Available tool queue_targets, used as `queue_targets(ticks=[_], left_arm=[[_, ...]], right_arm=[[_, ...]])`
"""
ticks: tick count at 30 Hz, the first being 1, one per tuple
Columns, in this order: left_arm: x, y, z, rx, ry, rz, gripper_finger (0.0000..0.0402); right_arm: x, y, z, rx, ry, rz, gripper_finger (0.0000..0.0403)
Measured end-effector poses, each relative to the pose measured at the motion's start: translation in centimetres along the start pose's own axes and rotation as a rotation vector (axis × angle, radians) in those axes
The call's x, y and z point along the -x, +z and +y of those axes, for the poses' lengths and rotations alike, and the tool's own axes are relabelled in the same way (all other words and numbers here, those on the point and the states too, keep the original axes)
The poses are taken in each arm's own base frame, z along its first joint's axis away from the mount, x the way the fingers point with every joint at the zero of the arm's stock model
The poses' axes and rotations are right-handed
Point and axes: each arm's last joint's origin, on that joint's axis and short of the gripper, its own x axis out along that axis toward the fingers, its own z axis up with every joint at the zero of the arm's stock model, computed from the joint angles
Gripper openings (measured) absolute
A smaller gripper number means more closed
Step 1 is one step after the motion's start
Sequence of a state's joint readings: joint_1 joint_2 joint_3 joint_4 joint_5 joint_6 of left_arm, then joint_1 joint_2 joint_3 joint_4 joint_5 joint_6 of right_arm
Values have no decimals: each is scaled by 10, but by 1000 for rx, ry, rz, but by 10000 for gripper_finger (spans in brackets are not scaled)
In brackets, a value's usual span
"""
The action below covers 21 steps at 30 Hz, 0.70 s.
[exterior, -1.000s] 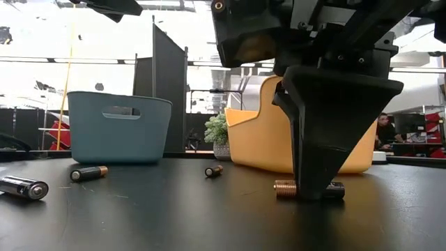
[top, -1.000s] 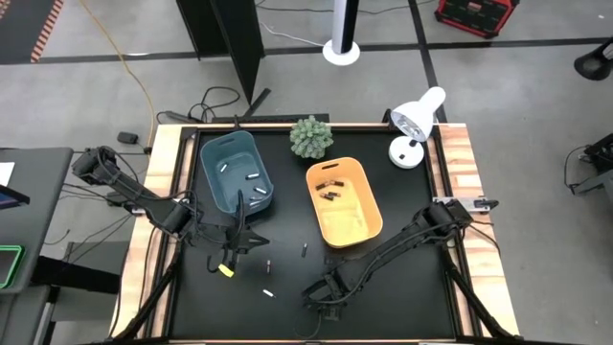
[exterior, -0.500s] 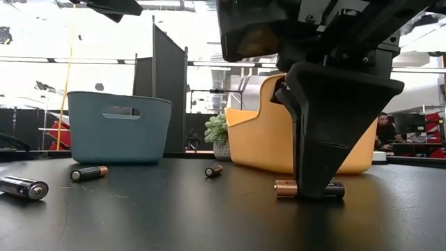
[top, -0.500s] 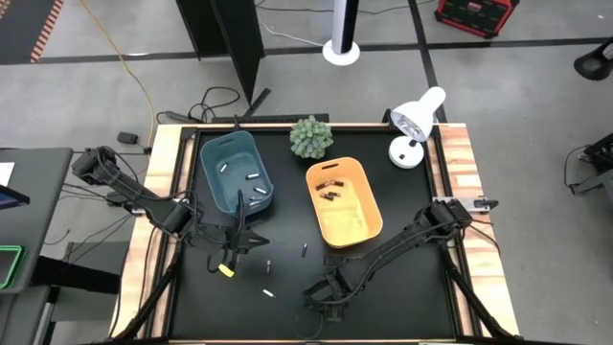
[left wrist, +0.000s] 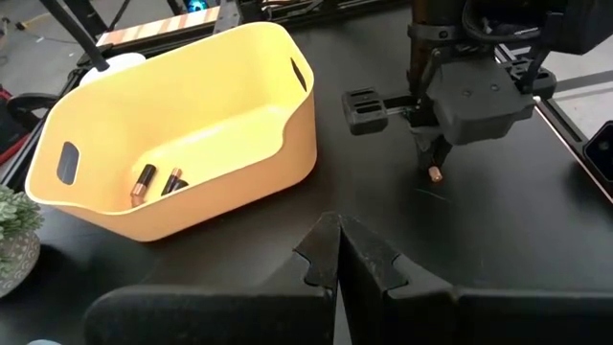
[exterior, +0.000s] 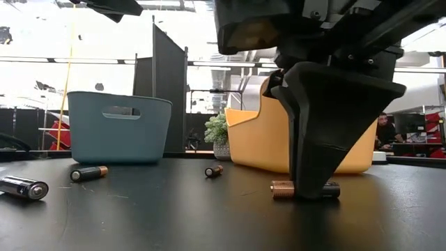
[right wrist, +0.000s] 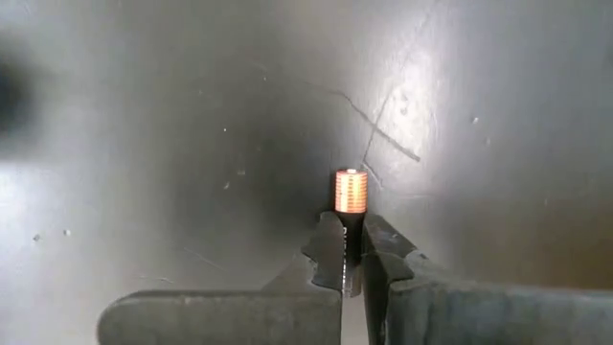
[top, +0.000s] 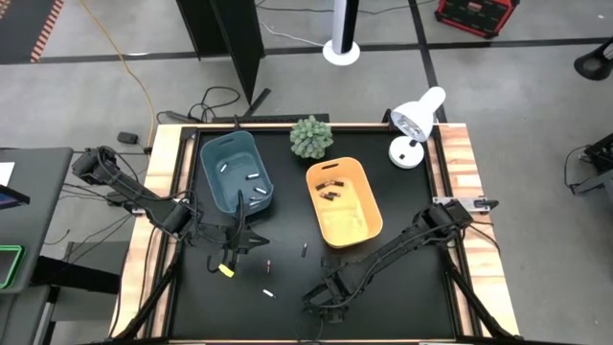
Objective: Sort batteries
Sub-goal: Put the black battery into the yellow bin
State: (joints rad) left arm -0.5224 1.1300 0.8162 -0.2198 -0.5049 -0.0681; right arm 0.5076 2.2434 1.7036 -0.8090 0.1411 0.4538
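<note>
Since a moment ago the right gripper (exterior: pixel 305 189) has drawn its fingers in on the copper-tipped battery (exterior: pixel 281 189) at the front of the black worktop (exterior: pixel 174 216), and the battery has slid a little with them; it lies flat, pinched across its dark body, the copper end poking out past the fingertips (right wrist: pixel 330 247). From above, that gripper sits low at the near edge, in front of the orange bin (top: pixel 343 203). Over on the other side the left gripper (left wrist: pixel 337 259) hangs near the teal bin (top: pixel 236 172), fingers pressed together with nothing between them. Several dark batteries (left wrist: pixel 153 183) lie inside the orange bin, and several pale ones (top: pixel 251 177) rest in the teal bin. Loose on the worktop are a copper-tipped battery (exterior: pixel 88 172) in front of the teal bin, a small one (exterior: pixel 213 170) farther back between the bins, and another (exterior: pixel 23 187) at the near left. A small potted plant (top: pixel 311 136) and a white lamp (top: pixel 417 120) stand at the back edge.
</note>
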Motion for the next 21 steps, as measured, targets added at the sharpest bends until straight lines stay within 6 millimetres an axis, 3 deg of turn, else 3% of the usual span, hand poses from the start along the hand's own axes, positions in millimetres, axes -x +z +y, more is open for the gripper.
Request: queue_targets(ticks=[21], left_arm=[[0,0,0,0,0,0,0]], right_arm=[[13,18,4,158,-27,-145,20]])
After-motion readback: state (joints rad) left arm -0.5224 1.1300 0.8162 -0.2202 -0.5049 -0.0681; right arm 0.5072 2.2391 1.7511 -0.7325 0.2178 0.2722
